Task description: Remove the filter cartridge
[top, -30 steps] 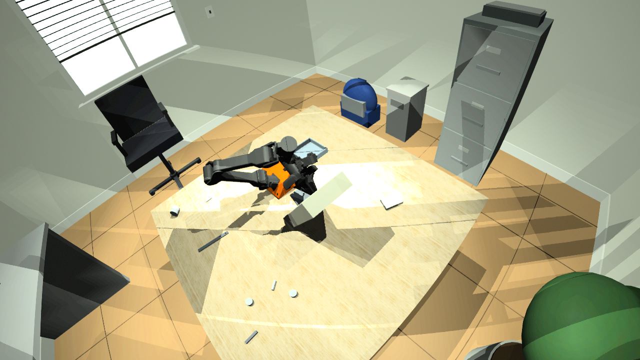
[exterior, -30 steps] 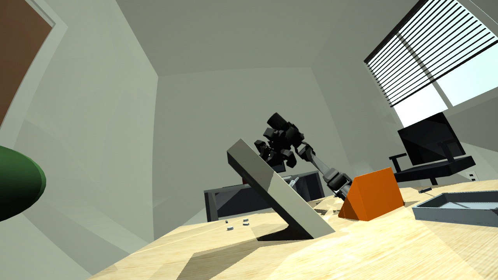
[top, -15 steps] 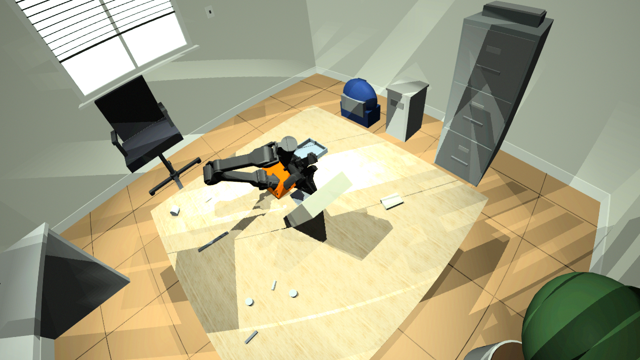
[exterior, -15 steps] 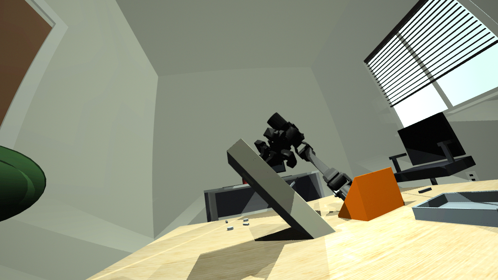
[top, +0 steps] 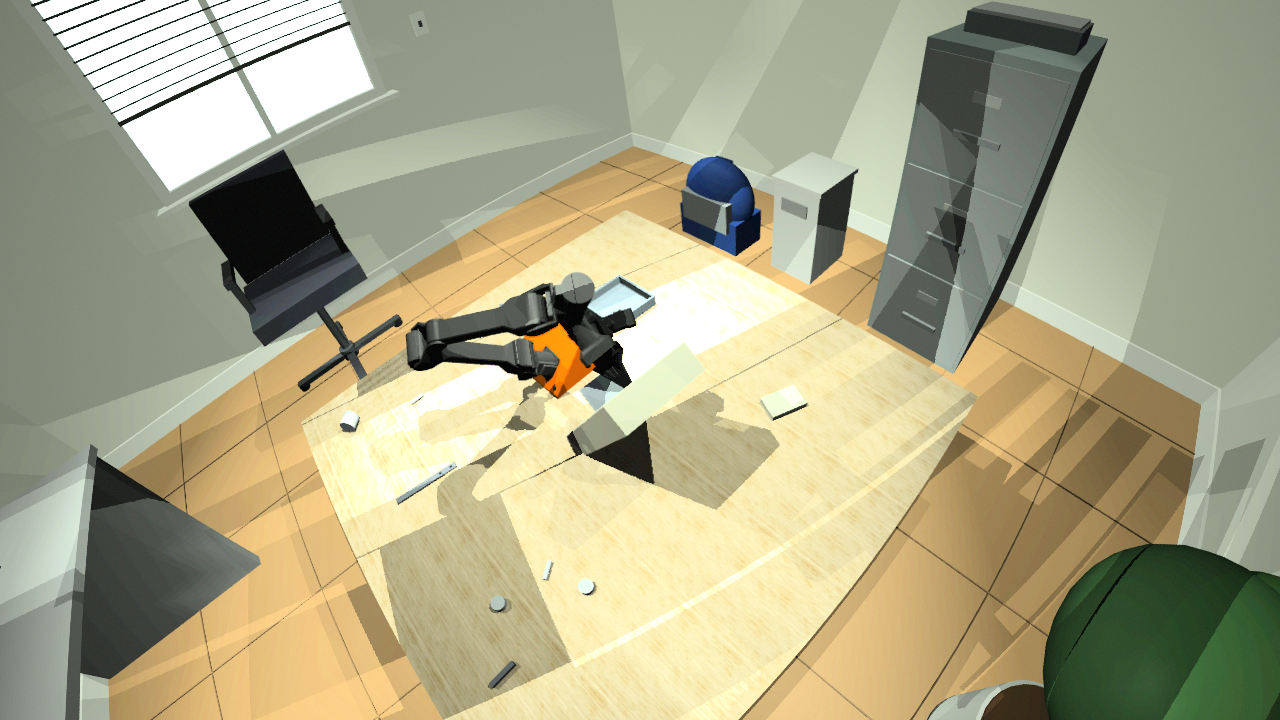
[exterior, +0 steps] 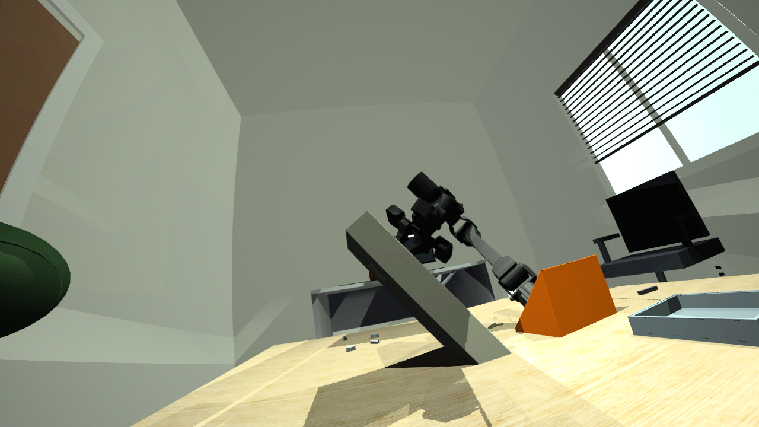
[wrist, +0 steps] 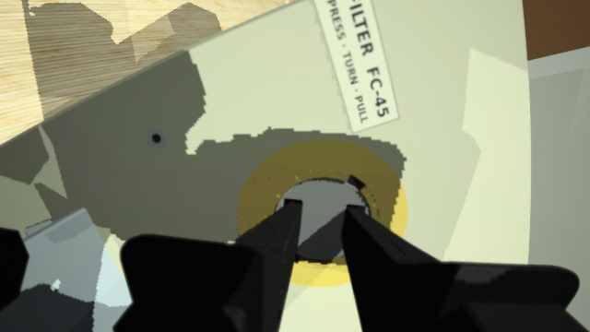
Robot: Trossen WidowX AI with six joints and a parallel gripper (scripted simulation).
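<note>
The service panel (top: pixel 653 389) (exterior: pixel 419 286) (wrist: pixel 277 83) leans tilted on the table. The grey round filter cartridge (wrist: pixel 323 190) sits in the panel inside a yellow ring (wrist: pixel 323 157), below a label (wrist: pixel 359 60) reading "FILTER FC-45, PRESS TURN PULL". My gripper (wrist: pixel 321 208) (exterior: pixel 411 239) presses against the panel face. Its two fingertips sit in the cartridge's slots and are shut on the cartridge. The cartridge looks flush with the panel. The grey tray (top: pixel 646 300) (exterior: pixel 689 321) lies on the table behind the arm, beside the panel.
An orange wedge (top: pixel 559 358) (exterior: pixel 567 297) stands by the arm's base. A pale notepad (top: pixel 783 401), a small cylinder (top: pixel 349 419), two discs (top: pixel 585 586) and thin bars (top: pixel 426 481) lie scattered on the table. An office chair (top: pixel 268 259) stands beyond the table.
</note>
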